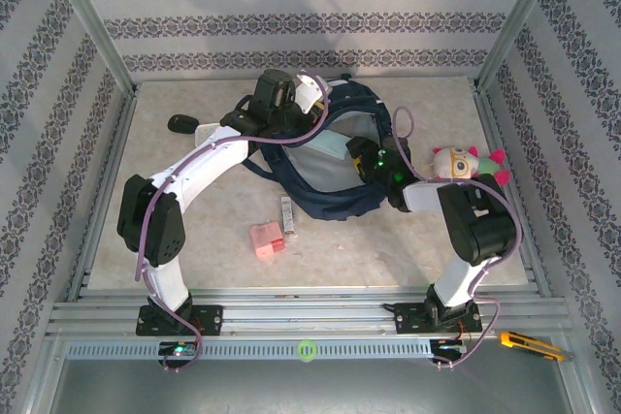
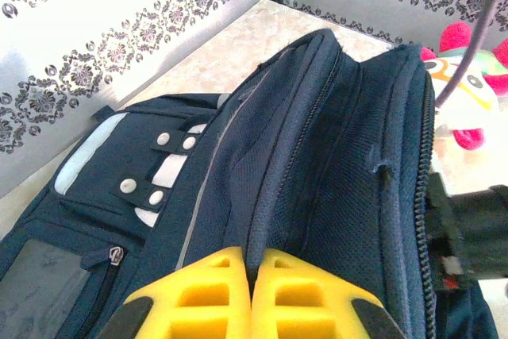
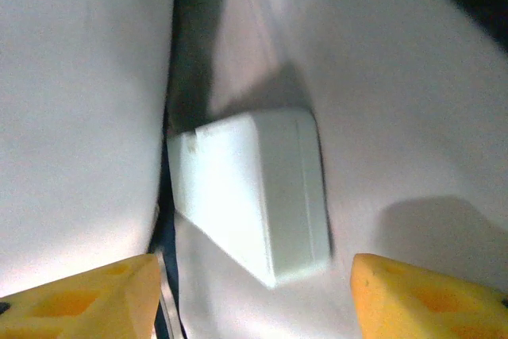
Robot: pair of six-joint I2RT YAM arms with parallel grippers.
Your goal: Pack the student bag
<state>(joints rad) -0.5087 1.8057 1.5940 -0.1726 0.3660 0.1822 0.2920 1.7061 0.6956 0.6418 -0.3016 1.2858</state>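
The student bag (image 1: 325,196), a large dark navy fabric backpack with grey-white trim stripes, lies on the pale beige desk (image 1: 417,249) a little toward 12 o'clock from the centre, with its main compartment gaping open.

The left tool (image 2: 252,271) is clenched on the fabric rim of that opening at the bag's 11 o'clock side, its yellow fingers pressed together with the navy edge running in between them. From the left wrist, the front of the bag shows strap tabs with white snap studs (image 2: 175,140) and a zipped pocket (image 2: 48,275) lower down.

The right tool (image 3: 254,275) reaches into the compartment from the bag's 3 o'clock side. Its yellow fingers (image 3: 87,299) stand well apart, released and grasping nothing. Between and just beyond them, a white rectangular box with rounded edges (image 3: 254,184) lies tilted in a fold of the pale lining (image 3: 79,117).

Outside the bag, a cream plush toy with pink tufts (image 1: 471,164) sits at its 3 o'clock. A small pink box (image 1: 266,238) lies at its 7 o'clock, and a narrow pale stick-shaped item (image 1: 286,212) lies just beside that. A small black rounded object (image 1: 180,123) rests at the bag's 9 o'clock, too small to identify.
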